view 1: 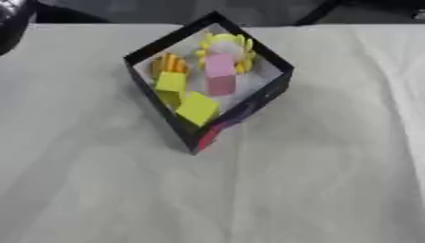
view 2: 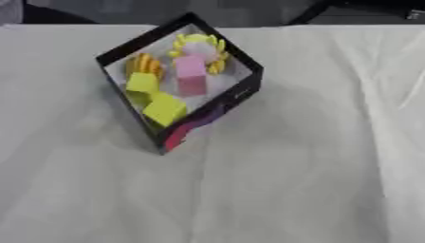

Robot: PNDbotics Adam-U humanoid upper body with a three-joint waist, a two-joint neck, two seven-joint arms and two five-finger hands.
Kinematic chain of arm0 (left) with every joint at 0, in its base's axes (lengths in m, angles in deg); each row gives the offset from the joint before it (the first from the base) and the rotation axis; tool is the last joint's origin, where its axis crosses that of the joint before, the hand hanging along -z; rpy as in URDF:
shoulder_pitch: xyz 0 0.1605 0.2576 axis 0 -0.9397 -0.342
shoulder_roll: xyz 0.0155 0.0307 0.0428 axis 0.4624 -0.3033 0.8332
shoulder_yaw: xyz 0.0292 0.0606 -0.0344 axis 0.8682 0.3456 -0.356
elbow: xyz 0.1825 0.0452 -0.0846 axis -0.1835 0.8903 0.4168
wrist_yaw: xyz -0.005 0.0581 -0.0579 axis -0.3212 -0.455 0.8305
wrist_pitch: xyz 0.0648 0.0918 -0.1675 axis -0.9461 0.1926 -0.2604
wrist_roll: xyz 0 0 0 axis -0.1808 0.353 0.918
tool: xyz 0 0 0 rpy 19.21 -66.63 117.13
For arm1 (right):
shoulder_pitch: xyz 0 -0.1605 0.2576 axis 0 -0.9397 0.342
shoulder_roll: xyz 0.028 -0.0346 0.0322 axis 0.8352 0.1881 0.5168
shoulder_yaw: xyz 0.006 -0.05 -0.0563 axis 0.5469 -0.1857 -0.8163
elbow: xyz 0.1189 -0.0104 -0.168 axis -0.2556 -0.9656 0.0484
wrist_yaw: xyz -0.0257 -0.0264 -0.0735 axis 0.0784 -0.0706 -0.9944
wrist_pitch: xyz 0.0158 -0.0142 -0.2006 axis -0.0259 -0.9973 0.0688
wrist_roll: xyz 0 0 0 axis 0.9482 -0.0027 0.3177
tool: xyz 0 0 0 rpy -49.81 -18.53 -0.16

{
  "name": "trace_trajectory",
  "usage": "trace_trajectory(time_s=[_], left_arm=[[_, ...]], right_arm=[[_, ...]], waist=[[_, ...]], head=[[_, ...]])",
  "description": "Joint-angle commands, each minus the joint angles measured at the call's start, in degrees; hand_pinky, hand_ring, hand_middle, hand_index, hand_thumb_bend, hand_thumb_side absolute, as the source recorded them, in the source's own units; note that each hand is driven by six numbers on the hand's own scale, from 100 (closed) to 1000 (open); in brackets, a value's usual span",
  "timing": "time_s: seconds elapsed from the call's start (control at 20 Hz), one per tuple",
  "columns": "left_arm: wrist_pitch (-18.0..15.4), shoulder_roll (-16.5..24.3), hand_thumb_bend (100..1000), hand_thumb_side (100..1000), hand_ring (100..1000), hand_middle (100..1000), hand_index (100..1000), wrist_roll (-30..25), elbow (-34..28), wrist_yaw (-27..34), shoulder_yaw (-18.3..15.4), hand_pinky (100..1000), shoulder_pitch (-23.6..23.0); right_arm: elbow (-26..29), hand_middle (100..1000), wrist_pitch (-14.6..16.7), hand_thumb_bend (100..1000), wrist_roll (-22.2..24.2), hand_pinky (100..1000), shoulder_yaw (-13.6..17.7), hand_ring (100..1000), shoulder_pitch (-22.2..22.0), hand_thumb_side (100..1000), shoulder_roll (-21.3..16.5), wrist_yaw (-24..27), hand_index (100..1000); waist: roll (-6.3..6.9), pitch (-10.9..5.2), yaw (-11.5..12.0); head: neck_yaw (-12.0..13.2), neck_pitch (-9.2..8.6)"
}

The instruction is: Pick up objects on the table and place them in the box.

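Black box (view 1: 249, 107) on pale grey-white tablecloth (view 1: 315, 180).
Inside: two yellow-green blocks (view 1: 198, 108), pink block (view 1: 220, 73), yellow petalled ring (view 1: 226, 42), orange-yellow striped piece (view 1: 169, 61); red patch at near corner.

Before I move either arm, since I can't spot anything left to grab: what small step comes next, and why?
Probably none but a check: the box already holds the pink block, yellow blocks and a yellow ring-like toy, and no loose object shows on the table. Only a bit of the left arm is in view.

I can't read any text here; the box (view 1: 249, 107) has a pink-red mark on its outer wall, nothing legible.
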Motion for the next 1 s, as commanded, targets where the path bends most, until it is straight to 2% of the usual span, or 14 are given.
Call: trace_trajectory(time_s=[0.05, 0.25, 0.4, 0.65, 1.0], left_arm=[[0.0, -1.95, 100, 624, 827, 809, 903, 0.57, -3.12, 2.04, -3.99, 830, -3.63], [0.03, -6.96, 100, 660, 822, 810, 911, -0.59, -3.29, 2.3, -5.93, 827, -8.9], [1.17, -10.24, 100, 685, 838, 829, 929, -1.52, -3.3, 2.63, -6.63, 847, -10.87], [3.3, -14.92, 110, 694, 850, 844, 943, -3.87, -3.3, 4.59, -7.64, 852, -12.01], [5.86, -18.42, 135, 696, 872, 866, 954, -5.5, -3.3, 5.36, -8.17, 861, -11.33]], right_arm=[[2.3, 645, 2.25, 100, -1.39, 974, 1.33, 738, -0.08, 524, -1.74, -0.83, 822], [3.63, 647, 4.42, 100, -3.02, 972, 1.75, 741, -0.98, 525, -0.78, -1.66, 821], [4.55, 653, 5.79, 100, -4.01, 972, 2.04, 751, -1.66, 527, 0.14, -2.22, 821], [5.62, 671, 7.98, 100, -3.93, 973, 2.12, 774, -2.73, 529, 1.96, -3.29, 824], [5.21, 717, 10.33, 100, -1.21, 976, 1.94, 810, -3.27, 528, 4.34, -4.18, 836]], waist=[[-0.83, -2.4, 0.34], [-1.02, -2.76, 0.66], [-0.98, -3.18, 0.73], [-0.78, -3.79, 0.74], [-0.02, -4.23, 0.97]], head=[[-0.91, 0.16], [-1.61, 0.2], [-1.8, 0.33], [-2.19, 0.52], [-2.25, 0.47]])
